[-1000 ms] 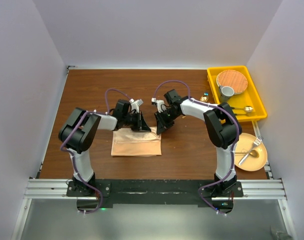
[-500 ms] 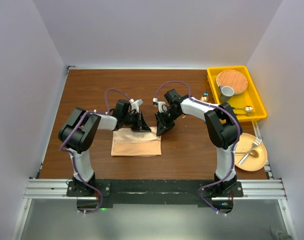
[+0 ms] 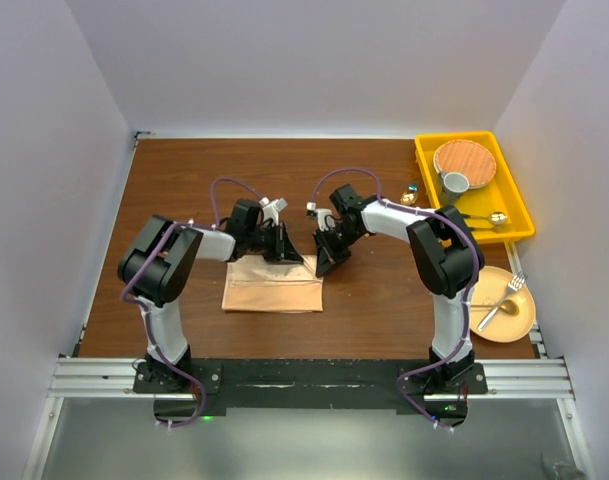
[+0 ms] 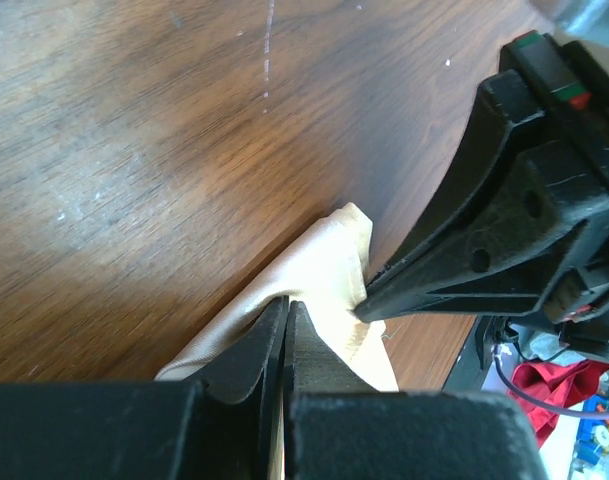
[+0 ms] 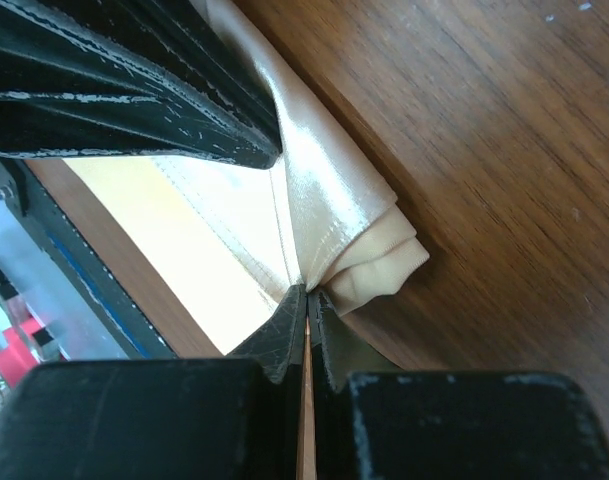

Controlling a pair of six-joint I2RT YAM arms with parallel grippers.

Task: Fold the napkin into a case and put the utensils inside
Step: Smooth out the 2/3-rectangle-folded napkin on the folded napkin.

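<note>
Napkin [image 3: 272, 287] lies folded to a flat rectangle on the table [image 3: 184, 180], a bit left of centre and nearer the near edge, with its long axis running left-right, parallel to that edge. Both tools sit at its far edge. Left tool [image 4: 287, 312] is closed, pinching the far hem just left of the far-right corner. Right tool [image 5: 306, 298] is closed on the layered far-right corner itself. The two tips are almost touching (very tight spacing in both wrist views). From both tools the cloth body extends toward the near edge and leftward, so the next fold likely pulls that way. Utensils [image 3: 502, 303] lie on the round plate [image 3: 524, 325] by the right edge, well apart from the napkin. The right arm is clearly the nearer one to fetch them.
</note>
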